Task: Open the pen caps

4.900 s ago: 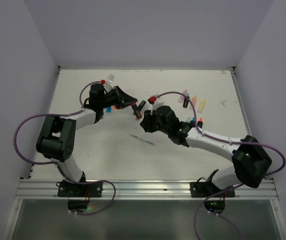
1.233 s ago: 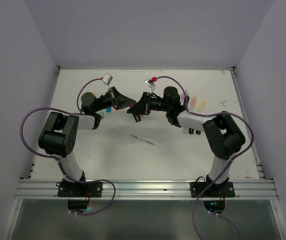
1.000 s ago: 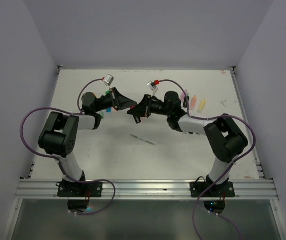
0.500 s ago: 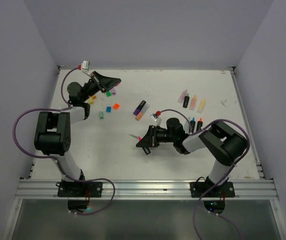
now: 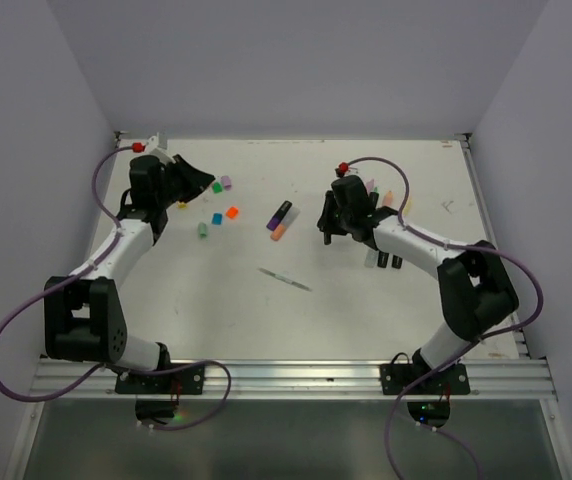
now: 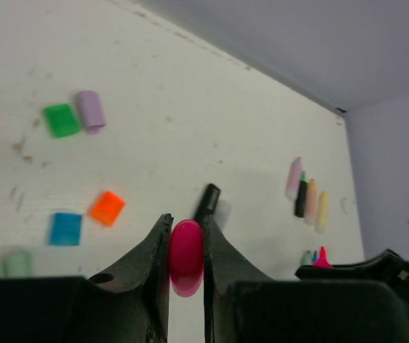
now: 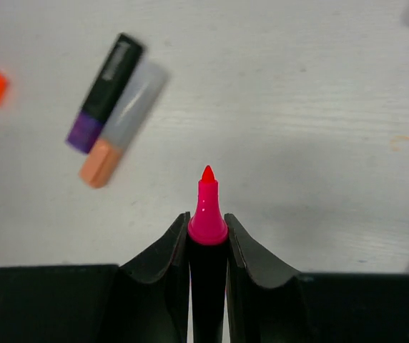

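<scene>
While left jaws clamp a pink cap [image 6: 186,257], right jaws pinch a pink-tipped pen [image 7: 208,214] — tip bare.

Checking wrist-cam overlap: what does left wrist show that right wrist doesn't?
Left wrist only: left gripper pinching a stubby pink plastic cap; loose green cap, purple cap, blue cap; a row of pastel pens far right.
Right wrist only: black highlighter barrel clamped in the right gripper; purple end cap on the black lying pen, orange end cap on the pale pen beside it.
Both: the highlighter's bare pink tip, the black lying pen, the loose orange cap.
</scene>
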Robot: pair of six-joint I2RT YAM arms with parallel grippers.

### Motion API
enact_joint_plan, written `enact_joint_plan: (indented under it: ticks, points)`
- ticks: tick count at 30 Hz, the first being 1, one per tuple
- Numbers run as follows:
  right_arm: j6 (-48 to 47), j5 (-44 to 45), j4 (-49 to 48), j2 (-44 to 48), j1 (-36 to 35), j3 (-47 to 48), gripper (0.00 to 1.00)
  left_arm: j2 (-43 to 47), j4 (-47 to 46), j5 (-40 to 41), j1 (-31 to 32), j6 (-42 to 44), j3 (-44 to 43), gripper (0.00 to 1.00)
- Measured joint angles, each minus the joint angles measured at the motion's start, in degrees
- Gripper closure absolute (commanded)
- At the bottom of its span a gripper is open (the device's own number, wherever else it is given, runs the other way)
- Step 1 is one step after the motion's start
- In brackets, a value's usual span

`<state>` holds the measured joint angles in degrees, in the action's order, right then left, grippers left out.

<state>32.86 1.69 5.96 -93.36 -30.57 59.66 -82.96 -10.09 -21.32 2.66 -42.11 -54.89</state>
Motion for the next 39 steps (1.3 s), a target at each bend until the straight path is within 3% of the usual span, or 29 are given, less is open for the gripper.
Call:
enact_joint_plan:
  ticks: [8, 12, 16, 19, 21, 29, 35, 39]
  points:
    - [-4.0, 18.8, 16.2, -9.6, 3.0, 2.7, 0.99, -0.1, 14.2, 16.3, 0.0, 5.3, 4.0, 1.00]
    - [-5.1, 23.2, 18.1, -10.1, 3.6, 2.7, 0.88, -0.1, 17.0, 21.2, 0.0, 6.0, 8.3, 1.00]
    - [-6.1, 25.6, 18.8, -10.3, 4.4, 2.8, 0.81, -0.1, 18.5, 24.8, 0.0, 6.5, 9.8, 1.00]
    - [-6.5, 26.3, 19.1, -10.4, 4.9, 3.0, 0.64, -0.3, 18.4, 27.3, 0.0, 7.0, 9.8, 1.00]
    - [-7.1, 26.6, 19.5, -10.5, 5.0, 3.0, 0.59, -1.3, 18.3, 28.4, 0.0, 7.3, 9.8, 1.00]
    - [-9.4, 26.6, 20.2, -10.5, 5.1, 3.7, 0.50, -8.4, 17.9, 29.4, 0.0, 7.5, 9.8, 0.96]
    - [-13.0, 23.1, 20.2, -10.5, 3.1, 7.0, 0.43, -8.9, 17.0, 29.9, -0.1, 7.5, 9.7, 0.78]
    - [-15.8, 18.7, 20.2, -11.0, 0.0, 13.3, 0.42, -9.1, 16.9, 30.1, -0.5, 7.4, 9.4, 0.60]
